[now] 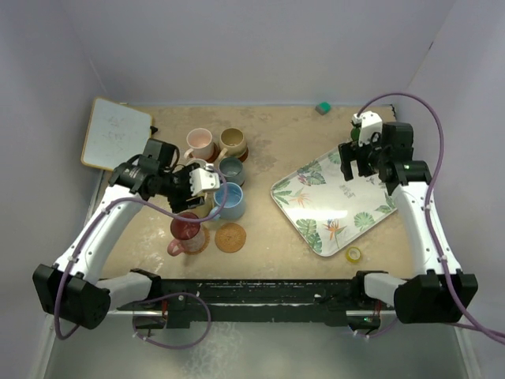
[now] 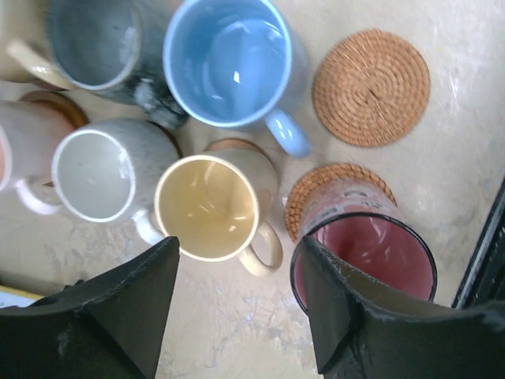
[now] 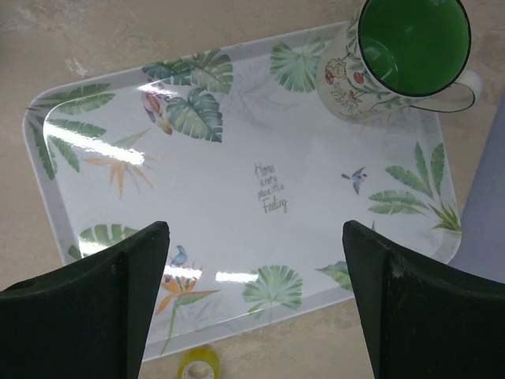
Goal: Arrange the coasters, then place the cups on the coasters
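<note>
My left claw point(image 2: 237, 246) is open with nothing between its jaws; it hangs over the cluster of mugs on the left half of the desk point(image 1: 272, 130). Just off its tips stands the yellow mug point(image 2: 207, 207), upright, handle turned toward the claw, with the edge of a brown coaster point(image 2: 229, 145) showing behind it. To one side of it is the red mug point(image 2: 364, 257), sitting on a woven coaster point(image 2: 331, 178) that pokes out from under it. On the other side is a pale speckled mug point(image 2: 95, 174), close beside the yellow one. Beyond them are the light blue mug point(image 2: 233, 59) and the grey mug point(image 2: 95, 39), side by side; I cannot tell whether either has a coaster beneath it. A second woven coaster point(image 2: 371, 87) lies bare on the desk next to the light blue mug, apart from it. The pink mug point(image 2: 20, 146) is cut off at the edge of the wrist view, with a brown disc point(image 2: 54, 104) showing at its side. From above I also see the tan mug point(image 1: 233, 140) at the far end of the group, on a dark coaster point(image 1: 242, 155).

My right claw point(image 3: 254, 229) is wide open and empty, poised over the leaf-patterned tray point(image 3: 237, 158). The green mug point(image 3: 410, 47) stands upright on one corner of that tray, well away from the other mugs and not on any coaster. A small yellow tape roll point(image 3: 197, 365) lies on the desk just off the tray's edge.
</note>
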{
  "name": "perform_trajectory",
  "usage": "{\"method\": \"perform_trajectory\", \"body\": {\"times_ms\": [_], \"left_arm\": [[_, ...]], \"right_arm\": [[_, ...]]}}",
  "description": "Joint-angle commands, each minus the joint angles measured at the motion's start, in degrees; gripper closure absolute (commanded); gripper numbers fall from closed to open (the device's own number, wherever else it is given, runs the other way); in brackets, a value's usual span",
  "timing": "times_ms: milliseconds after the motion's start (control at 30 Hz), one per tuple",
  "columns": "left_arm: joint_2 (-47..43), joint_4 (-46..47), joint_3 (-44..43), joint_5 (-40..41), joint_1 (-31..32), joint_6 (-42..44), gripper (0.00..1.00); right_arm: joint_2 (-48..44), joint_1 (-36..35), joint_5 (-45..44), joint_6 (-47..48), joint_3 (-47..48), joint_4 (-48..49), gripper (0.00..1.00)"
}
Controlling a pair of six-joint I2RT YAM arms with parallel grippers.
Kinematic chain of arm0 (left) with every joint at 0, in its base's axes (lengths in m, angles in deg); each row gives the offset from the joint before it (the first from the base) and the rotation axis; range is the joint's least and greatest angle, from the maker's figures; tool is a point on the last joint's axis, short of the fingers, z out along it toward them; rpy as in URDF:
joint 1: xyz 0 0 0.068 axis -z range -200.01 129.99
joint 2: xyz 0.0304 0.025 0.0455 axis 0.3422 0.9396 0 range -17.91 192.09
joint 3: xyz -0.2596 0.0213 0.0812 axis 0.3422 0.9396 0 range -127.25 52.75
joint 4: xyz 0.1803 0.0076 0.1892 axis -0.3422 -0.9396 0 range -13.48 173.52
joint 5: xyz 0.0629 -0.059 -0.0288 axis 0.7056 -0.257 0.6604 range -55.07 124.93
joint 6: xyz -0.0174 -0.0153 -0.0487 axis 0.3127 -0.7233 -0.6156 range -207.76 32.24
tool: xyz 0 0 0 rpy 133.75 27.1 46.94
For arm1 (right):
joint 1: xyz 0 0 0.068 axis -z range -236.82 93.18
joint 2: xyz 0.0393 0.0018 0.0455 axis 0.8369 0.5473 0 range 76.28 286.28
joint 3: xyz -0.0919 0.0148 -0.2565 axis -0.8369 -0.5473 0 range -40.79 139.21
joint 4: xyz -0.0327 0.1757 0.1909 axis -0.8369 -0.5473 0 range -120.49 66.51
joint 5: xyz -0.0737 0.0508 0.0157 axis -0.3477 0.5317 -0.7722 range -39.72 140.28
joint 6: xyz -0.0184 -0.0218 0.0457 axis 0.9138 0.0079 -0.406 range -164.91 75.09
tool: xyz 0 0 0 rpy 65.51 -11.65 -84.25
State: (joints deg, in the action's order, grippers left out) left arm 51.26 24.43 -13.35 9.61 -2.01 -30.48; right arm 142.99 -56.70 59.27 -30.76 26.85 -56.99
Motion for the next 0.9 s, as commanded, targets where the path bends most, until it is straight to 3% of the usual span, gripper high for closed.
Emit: {"method": "perform_trajectory", "body": {"times_ms": [0, 200, 867], "left_arm": [[-4.27, 10.18, -1.77, -1.18, -0.26, -12.49, 0.37], [-5.98, 16.56, -1.6, -0.8, -0.33, -21.01, 0.32], [-8.95, 22.79, 1.37, 6.21, -0.3, -24.78, 0.23]], "right_arm": [[4.2, 0.28, -4.66, 2.7, 4.09, 1.99, 0.07], [12.88, 0.25, -7.33, 9.15, 8.19, 4.03, 0.06], [41.09, 0.39, -12.0, 24.13, 27.5, 0.17, 0.07]]}}
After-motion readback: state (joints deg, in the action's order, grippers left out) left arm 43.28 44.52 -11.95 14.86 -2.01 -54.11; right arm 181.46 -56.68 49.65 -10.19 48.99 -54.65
